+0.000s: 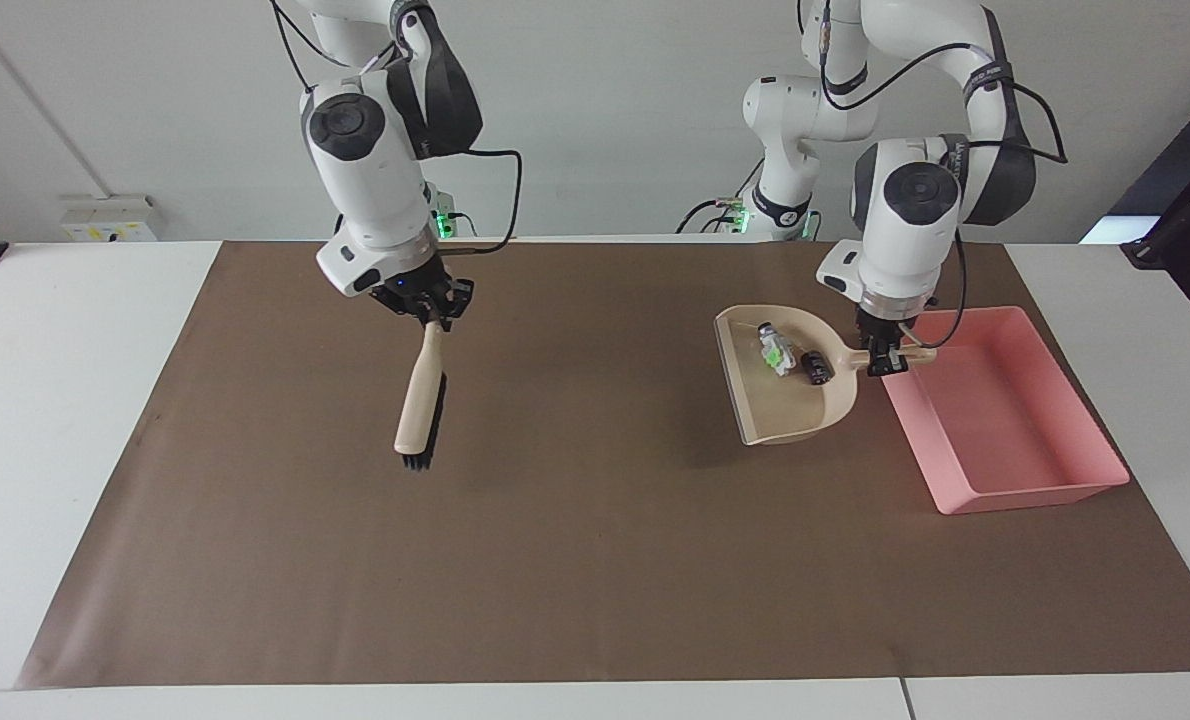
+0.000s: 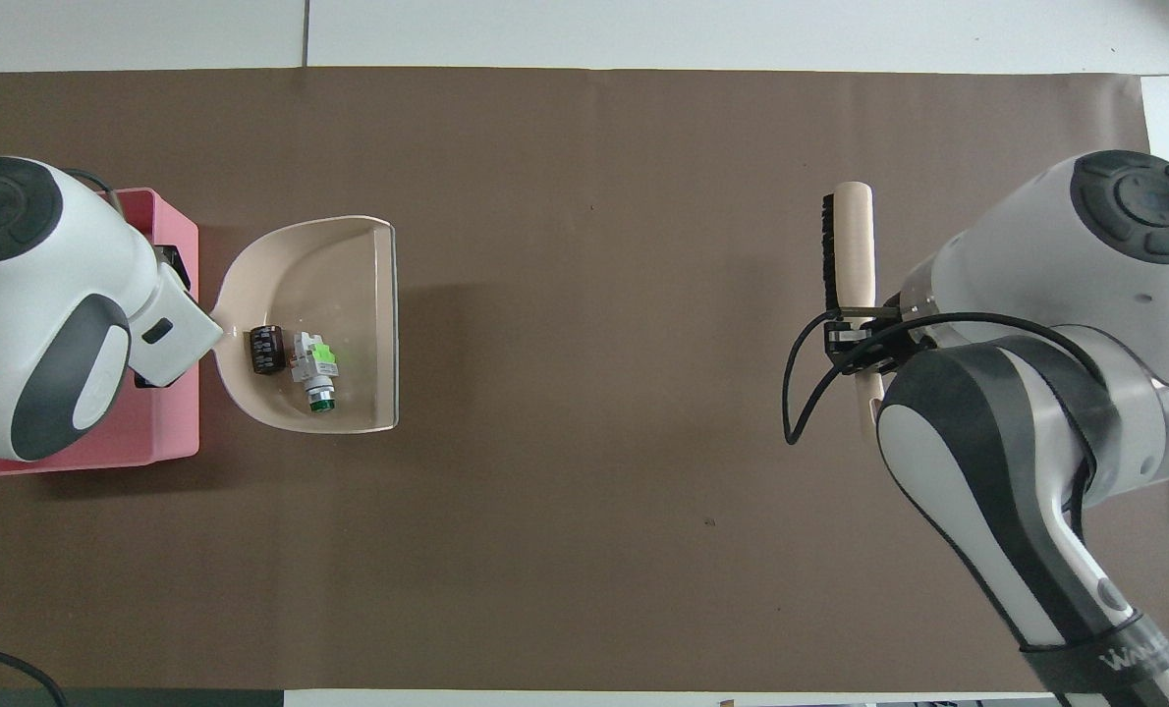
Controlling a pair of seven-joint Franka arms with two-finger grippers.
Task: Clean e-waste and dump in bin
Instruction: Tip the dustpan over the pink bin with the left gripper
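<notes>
My left gripper is shut on the handle of a beige dustpan and holds it in the air beside the pink bin. The dustpan carries the e-waste: a white piece with green marks and a dark cylinder. My right gripper is shut on the handle of a beige brush with dark bristles, held above the mat toward the right arm's end; the brush also shows in the overhead view.
A brown mat covers most of the white table. The bin is mostly hidden under the left arm in the overhead view.
</notes>
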